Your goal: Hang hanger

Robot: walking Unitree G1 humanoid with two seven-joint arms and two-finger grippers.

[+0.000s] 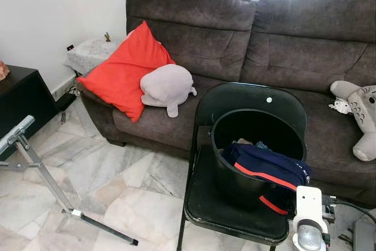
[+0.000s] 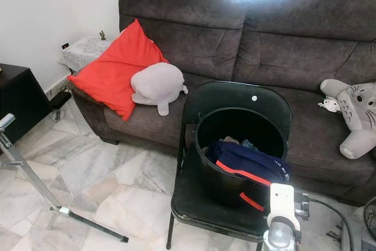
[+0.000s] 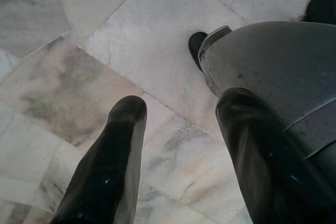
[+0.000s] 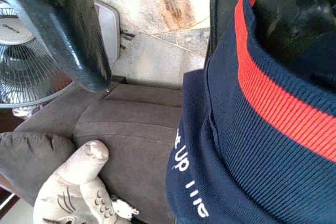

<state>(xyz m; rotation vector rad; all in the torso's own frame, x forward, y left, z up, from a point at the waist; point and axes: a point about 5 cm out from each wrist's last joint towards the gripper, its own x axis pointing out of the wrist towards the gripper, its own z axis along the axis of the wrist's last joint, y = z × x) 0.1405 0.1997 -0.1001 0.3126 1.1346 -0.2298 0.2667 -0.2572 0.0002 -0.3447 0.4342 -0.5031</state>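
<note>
A black bucket (image 1: 247, 163) on a folding chair (image 1: 235, 204) holds a navy garment (image 1: 267, 168); the right gripper (image 4: 178, 40) is wide beside it, the left gripper (image 3: 181, 150) wide above the floor (image 3: 79, 51)

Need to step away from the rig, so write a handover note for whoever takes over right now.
Left end effector: open, holding nothing, hanging low over the marble floor.
Right end effector: open, holding nothing, right at the navy garment.
Things: the garment drapes over the rim of a black bucket on a black chair in front of the sofa. A metal rack stands to the robot's left.
Done: approach to the bucket.
Left: nothing gripped or hung yet; probably grasp from the bucket, then carry to the rack.
</note>
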